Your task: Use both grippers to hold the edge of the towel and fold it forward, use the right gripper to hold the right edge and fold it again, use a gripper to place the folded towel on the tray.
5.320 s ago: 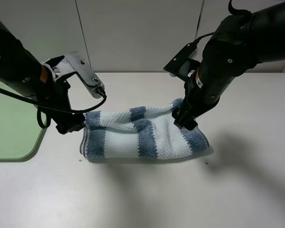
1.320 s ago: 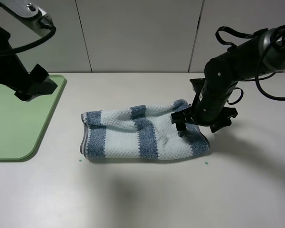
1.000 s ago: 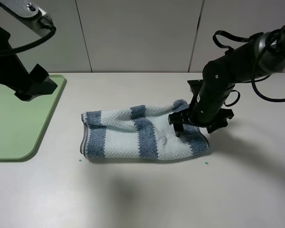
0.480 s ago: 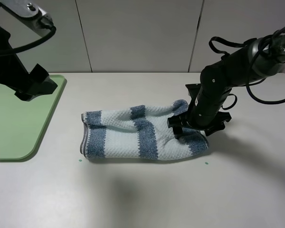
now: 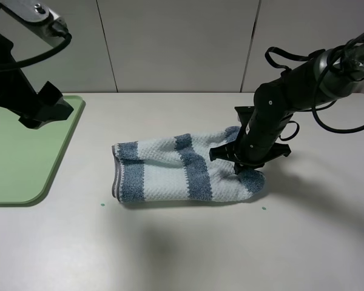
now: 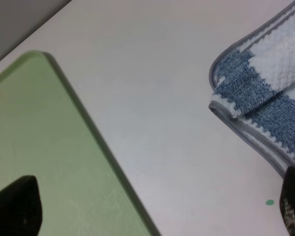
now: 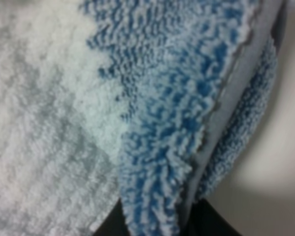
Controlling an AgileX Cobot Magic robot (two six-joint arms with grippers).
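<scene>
The blue-and-whitish striped towel [image 5: 182, 171] lies folded in a long band on the white table. My right gripper [image 5: 238, 167] is down on its right end, jaws shut on the cloth. The right wrist view is filled by the towel's blue stripe [image 7: 177, 113] and its grey hem [image 7: 236, 93] running into the jaws. My left gripper [image 5: 43, 110] is open and empty, raised above the light-green tray [image 5: 24, 163] at the left. The left wrist view shows its fingertips [image 6: 14, 206] wide apart over the tray [image 6: 44, 147], with the towel's left corner [image 6: 255, 93] beyond.
A grey panelled wall stands behind the table. Small green marks sit on the table in front of the towel [image 5: 102, 205] [image 5: 264, 208]. The right arm's cables [image 5: 291, 57] loop above its wrist.
The right gripper lowered onto the towel's right end and closed on it. The whole towel slid a little to the right. The left arm has risen from the towel's left end to over the tray.
</scene>
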